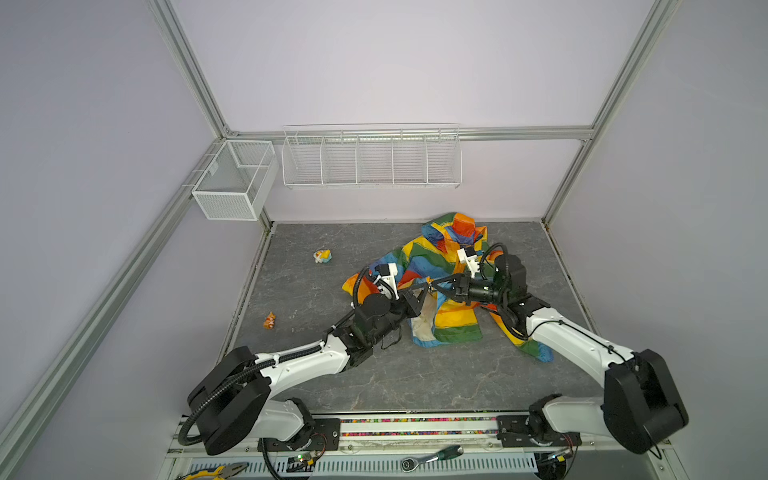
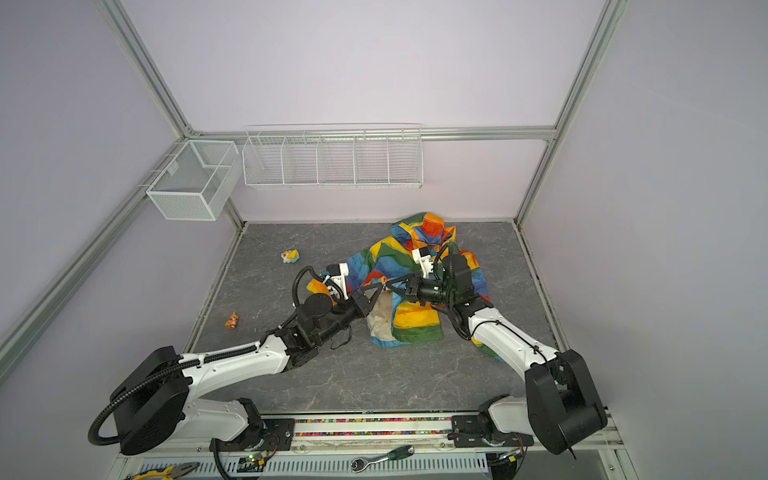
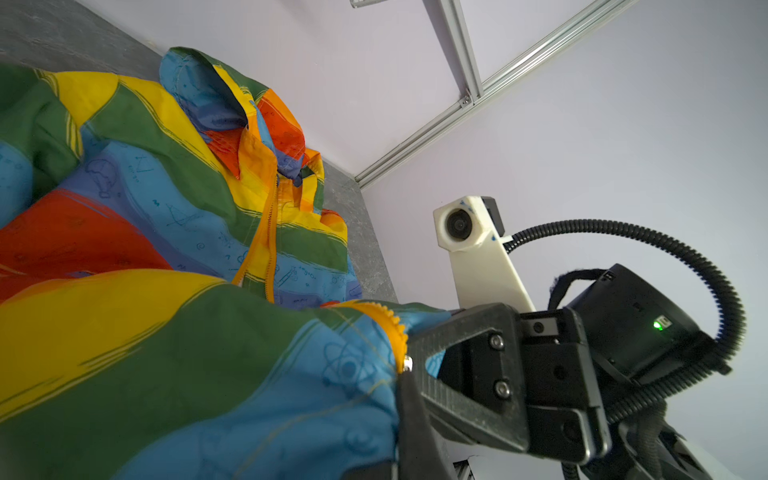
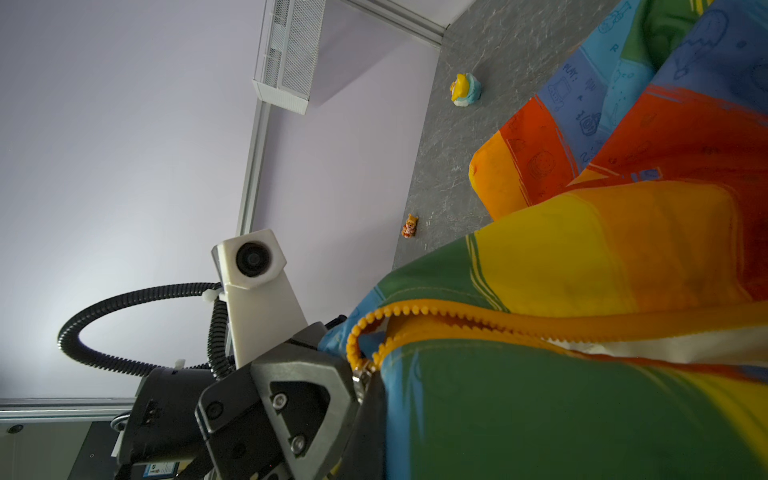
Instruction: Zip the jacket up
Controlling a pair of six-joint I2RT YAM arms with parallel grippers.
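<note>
The jacket (image 1: 428,257) lies rumpled toward the back right of the tabletop (image 1: 332,374). Its lower front is held up where the left fingers (image 4: 303,386) and right fingers (image 3: 469,332) are both clamped on cloth at the bottom end of the zipper (image 4: 540,322). The teeth there bow out in a loose loop, so an off-line pull could well jam them, snag the thin cloth, or slip a grip.

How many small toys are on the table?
2: a yellow-blue toy left of the jacket, farther back; an orange toy nearer, by the left edge. The jacket may hide more.
</note>
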